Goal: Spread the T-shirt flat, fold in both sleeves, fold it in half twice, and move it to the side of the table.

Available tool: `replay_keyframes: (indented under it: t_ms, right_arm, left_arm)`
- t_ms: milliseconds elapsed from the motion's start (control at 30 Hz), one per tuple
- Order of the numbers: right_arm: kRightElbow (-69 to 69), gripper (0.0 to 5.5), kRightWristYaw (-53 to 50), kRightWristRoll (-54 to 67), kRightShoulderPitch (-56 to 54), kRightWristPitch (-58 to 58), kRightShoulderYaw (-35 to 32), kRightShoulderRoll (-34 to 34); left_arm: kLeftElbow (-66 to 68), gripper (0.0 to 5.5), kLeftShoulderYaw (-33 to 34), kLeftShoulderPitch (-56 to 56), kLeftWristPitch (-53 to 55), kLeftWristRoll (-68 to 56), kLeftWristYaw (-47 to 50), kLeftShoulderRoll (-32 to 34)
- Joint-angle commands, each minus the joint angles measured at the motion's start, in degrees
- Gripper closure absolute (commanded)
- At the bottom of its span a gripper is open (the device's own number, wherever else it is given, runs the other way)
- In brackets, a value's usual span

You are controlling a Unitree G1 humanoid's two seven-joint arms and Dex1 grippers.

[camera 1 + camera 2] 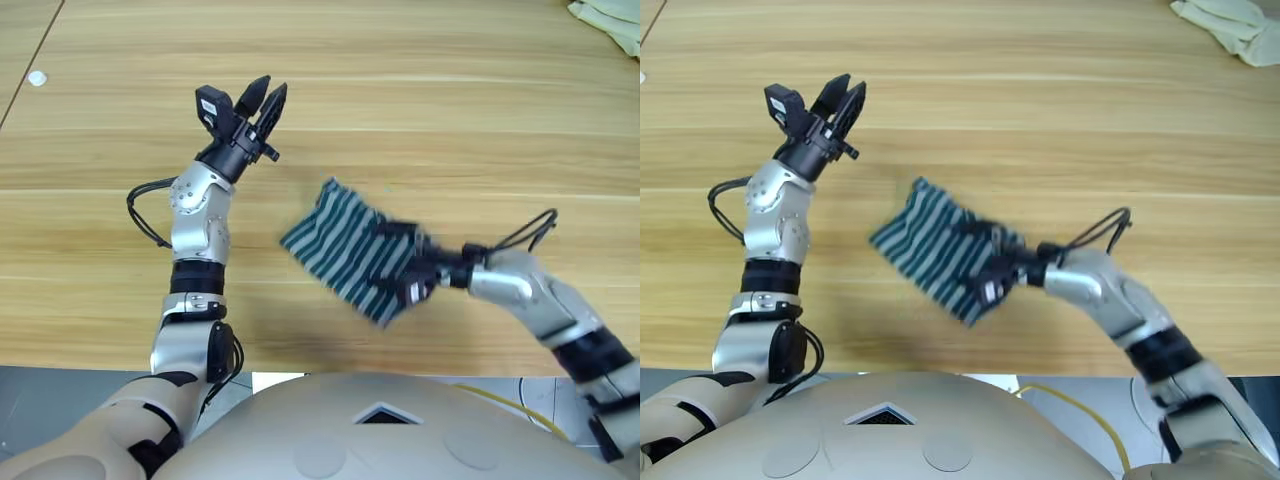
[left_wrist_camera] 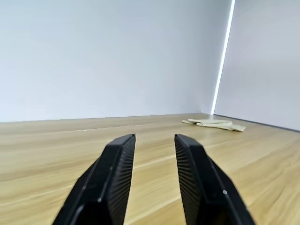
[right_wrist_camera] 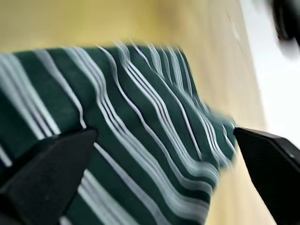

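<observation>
The T-shirt, green with pale stripes, lies on the counter as a small, compact rectangle, so the spreading, the sleeve folds and both halvings look done. It sits near the middle of the near edge, so the move to the side appears to be what is left. The right gripper is at the bundle's near-right edge, fingers spread wide with cloth between them. The left gripper is raised well apart from the shirt, its fingers parted and empty.

We list: T-shirt, dark green with white stripes (thin, grouped); table, pale woodgrain; cloth, cream.
</observation>
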Motion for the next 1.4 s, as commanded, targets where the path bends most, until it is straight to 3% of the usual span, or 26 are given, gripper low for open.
replay_keyframes:
  t_ms: [33, 200, 433, 600, 867, 1067, 1400]
  right_arm:
    - [-3.69, 0.12, 1.81, 6.60, 1.22, -2.02, -4.41, -3.05]
    - [5.12, 0.12, -2.04, -3.54, -4.87, 8.12, -5.88, 4.17]
    - [10.68, 0.12, -5.67, -11.41, -9.73, 14.42, -4.76, 12.07]
    - [10.15, 0.12, -5.53, -11.30, -11.10, 15.10, -3.20, 16.85]
    - [4.94, 0.12, -3.55, -5.66, -9.84, 14.61, -4.89, 17.29]
    - [5.39, 0.12, -3.58, -5.04, -10.62, 14.95, -4.43, 18.62]
    - [11.91, 0.12, -8.00, -10.71, -15.57, 18.16, -3.09, 25.11]
  left_arm:
    - [-2.17, 3.93, -7.48, 6.01, -13.01, 11.99, -3.33, 6.49]
    - [-9.23, 3.93, -15.19, 13.58, -29.51, 28.29, -5.36, 18.68]
    - [-20.33, 3.93, -19.83, 19.99, -33.56, 32.84, -6.91, 27.62]
    - [-17.64, 3.93, -22.46, 18.02, -31.72, 40.68, -3.93, 28.59]
    - [-8.22, 3.93, -28.14, 12.27, -27.36, 60.28, 7.25, 29.38]
    - [-6.80, 3.93, -33.12, 12.72, -27.76, 62.31, 8.36, 30.44]
    - [-7.87, 3.93, -35.28, 13.05, -27.54, 59.51, 8.25, 31.79]
